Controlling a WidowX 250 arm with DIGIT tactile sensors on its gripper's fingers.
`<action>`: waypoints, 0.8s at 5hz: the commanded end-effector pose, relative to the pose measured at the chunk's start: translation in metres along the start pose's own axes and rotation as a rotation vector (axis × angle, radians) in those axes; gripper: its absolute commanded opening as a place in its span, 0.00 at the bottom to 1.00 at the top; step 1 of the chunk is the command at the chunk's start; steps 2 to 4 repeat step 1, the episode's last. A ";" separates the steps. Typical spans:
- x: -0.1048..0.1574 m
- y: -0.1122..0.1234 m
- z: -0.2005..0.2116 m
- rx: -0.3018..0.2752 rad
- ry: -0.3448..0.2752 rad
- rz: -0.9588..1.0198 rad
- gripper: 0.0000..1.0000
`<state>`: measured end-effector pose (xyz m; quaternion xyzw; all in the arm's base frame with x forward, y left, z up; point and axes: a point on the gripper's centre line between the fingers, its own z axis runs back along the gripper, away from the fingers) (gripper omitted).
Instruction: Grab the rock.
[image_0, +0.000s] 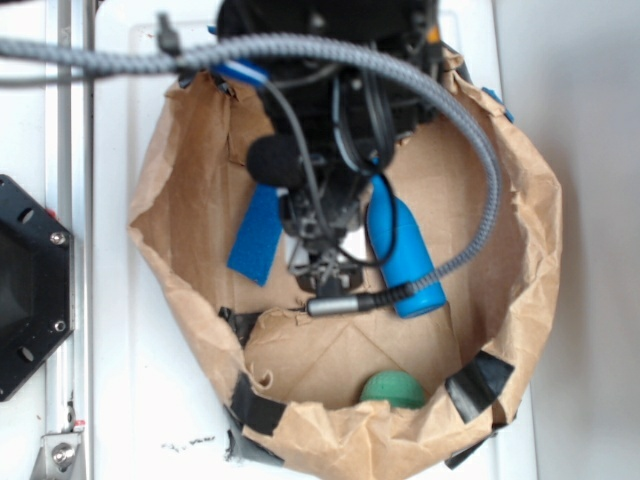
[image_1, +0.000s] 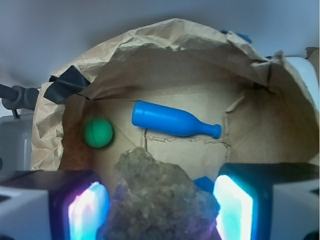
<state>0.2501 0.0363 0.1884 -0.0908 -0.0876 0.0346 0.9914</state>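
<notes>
The rock (image_1: 160, 195), a lumpy grey-brown stone with a pitted surface, fills the space between my gripper's (image_1: 160, 212) two glowing pads in the wrist view. Its lower flanks touch the left pad (image_1: 89, 212) and the right pad (image_1: 232, 205), so the jaws are shut on it. Seen from the exterior camera, my gripper (image_0: 322, 268) reaches down inside the brown paper bag (image_0: 160, 200), and the arm hides the rock there.
A blue bottle (image_0: 402, 255) lies on the bag floor just right of the gripper, with a green ball (image_0: 392, 390) by the near wall. A blue tape strip (image_0: 257, 235) is to the left. A grey braided cable (image_0: 480, 130) arcs over the bag. Crumpled walls ring everything.
</notes>
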 end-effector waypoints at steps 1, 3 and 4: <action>0.004 -0.004 -0.003 -0.010 -0.028 -0.008 0.00; 0.004 -0.004 -0.003 -0.010 -0.028 -0.008 0.00; 0.004 -0.004 -0.003 -0.010 -0.028 -0.008 0.00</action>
